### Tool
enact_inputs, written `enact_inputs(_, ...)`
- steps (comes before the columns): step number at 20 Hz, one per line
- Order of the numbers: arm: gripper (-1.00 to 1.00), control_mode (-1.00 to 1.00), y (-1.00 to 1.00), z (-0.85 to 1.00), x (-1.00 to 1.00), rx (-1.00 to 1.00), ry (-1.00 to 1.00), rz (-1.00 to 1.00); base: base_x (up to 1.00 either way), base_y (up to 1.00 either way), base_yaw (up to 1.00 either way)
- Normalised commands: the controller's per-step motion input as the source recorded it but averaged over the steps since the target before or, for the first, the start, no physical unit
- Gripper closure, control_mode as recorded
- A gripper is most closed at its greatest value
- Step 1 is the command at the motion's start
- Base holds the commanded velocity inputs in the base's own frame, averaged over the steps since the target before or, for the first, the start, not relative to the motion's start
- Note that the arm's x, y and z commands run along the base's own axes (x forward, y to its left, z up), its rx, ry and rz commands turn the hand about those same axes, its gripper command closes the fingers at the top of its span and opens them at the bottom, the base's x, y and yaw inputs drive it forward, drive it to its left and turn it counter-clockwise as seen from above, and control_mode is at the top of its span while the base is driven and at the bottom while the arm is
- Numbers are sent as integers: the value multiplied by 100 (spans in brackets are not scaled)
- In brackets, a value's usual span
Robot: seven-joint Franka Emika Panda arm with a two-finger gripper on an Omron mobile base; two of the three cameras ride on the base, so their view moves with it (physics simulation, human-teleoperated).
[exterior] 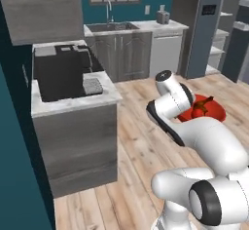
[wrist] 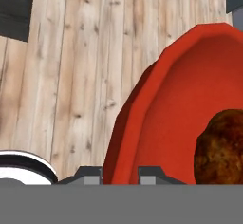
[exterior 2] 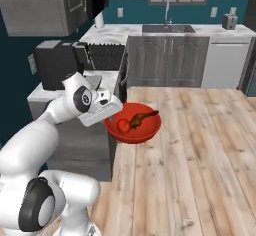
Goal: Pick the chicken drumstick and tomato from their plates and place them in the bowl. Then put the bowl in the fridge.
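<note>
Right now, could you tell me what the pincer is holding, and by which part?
The pincer holds the red bowl by its rim, a finger on each side of the wall. The drumstick and tomato lie inside.

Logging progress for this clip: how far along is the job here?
Done: the dark brown chicken drumstick and small red tomato lie in the round red-orange bowl. In hand: the end effector grips the bowl's rim, carrying it above the wood floor. Left: placing it in the tall blue-grey fridge.

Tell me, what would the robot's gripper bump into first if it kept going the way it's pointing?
Probably the round red-orange bowl itself: the gripper is clamped on its rim. Past that rim, the hand view shows light wooden floor, though depth is unclear.
</note>
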Motion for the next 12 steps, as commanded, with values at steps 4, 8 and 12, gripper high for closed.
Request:
enact_inputs(4,100,100,0,0,0,0,0,0,57,-20,-29)
enact_inputs(8,100,100,0,0,0,0,0,0,56,-19,-30)
enact_inputs(12,100,100,0,0,0,0,0,0,45,-42,-23)
